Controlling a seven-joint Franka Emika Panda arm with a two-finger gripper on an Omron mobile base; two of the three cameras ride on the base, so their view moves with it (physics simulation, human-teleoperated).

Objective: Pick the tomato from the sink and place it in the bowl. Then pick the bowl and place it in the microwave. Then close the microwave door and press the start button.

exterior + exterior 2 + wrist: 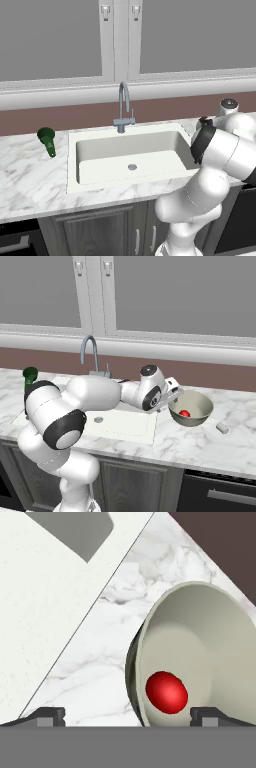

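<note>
— Are there any words to read?
— None can be made out on anything.
— What is the claw (127, 716) doing?
— Its two dark tips stand wide apart and hold nothing. One tip is over the white marble counter (107, 642), the other over the inside of the bowl (210, 637). Whether they touch the rim cannot be told.
— Where is the tomato (166, 692)?
— It lies inside the bowl, down near the bottom. The bowl sits on the counter just right of the sink (125, 426), near the back wall.
— And farther off?
— A small pale thing (222, 428) lies right of the bowl. A green cup (47, 140) lies left of the sink. The faucet (123, 107) stands at the back edge.
</note>
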